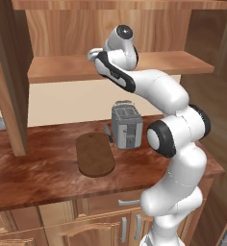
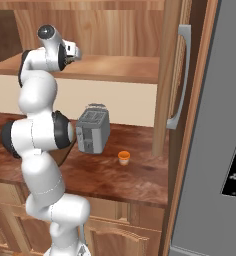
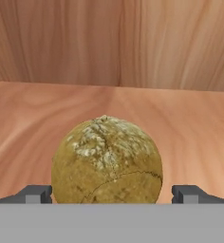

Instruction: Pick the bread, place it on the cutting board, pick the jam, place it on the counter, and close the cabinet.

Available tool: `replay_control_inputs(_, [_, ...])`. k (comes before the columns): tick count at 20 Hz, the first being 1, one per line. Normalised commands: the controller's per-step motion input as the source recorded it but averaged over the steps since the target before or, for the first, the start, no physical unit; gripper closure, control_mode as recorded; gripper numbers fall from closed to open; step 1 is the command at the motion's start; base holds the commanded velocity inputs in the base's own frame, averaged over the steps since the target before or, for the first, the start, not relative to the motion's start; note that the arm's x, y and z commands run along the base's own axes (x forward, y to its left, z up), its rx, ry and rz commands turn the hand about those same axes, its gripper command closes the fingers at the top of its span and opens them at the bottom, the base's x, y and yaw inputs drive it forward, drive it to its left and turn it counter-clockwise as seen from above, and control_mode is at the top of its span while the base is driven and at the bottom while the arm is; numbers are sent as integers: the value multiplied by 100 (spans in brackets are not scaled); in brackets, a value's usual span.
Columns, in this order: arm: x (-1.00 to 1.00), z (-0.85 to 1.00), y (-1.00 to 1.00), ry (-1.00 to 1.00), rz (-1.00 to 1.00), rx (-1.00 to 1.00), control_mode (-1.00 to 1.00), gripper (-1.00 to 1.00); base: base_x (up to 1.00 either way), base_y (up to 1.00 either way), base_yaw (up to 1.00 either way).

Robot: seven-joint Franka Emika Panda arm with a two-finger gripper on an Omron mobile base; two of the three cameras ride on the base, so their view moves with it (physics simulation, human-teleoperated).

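Bread sits between the spread pincer fingertips.

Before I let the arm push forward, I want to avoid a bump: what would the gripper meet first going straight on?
The bread, sitting on the shelf between the open fingers. It looks very close, though depth is hard to judge. Behind it stands the cabinet's back wall.
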Motion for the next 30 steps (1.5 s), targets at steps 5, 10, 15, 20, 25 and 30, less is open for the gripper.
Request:
replay_control_inputs(5, [21, -12, 1, -1, 1, 0, -100, -100, 0, 0, 0])
replay_control_inputs(10, [20, -16, 5, 0, 1, 0, -100, -100, 0, 0, 0])
replay_control_inputs(15, [14, -18, 11, 0, 1, -2, -100, 100, 0, 0, 0])
replay_control_inputs(20, [8, -5, 6, 0, 0, -1, -100, 100, 0, 0, 0])
replay_control_inputs(25, [-14, 0, 0, 0, 0, 0, -100, 100, 0, 0, 0])
replay_control_inputs(30, [-44, 0, 0, 0, 0, 0, -100, 100, 0, 0, 0])
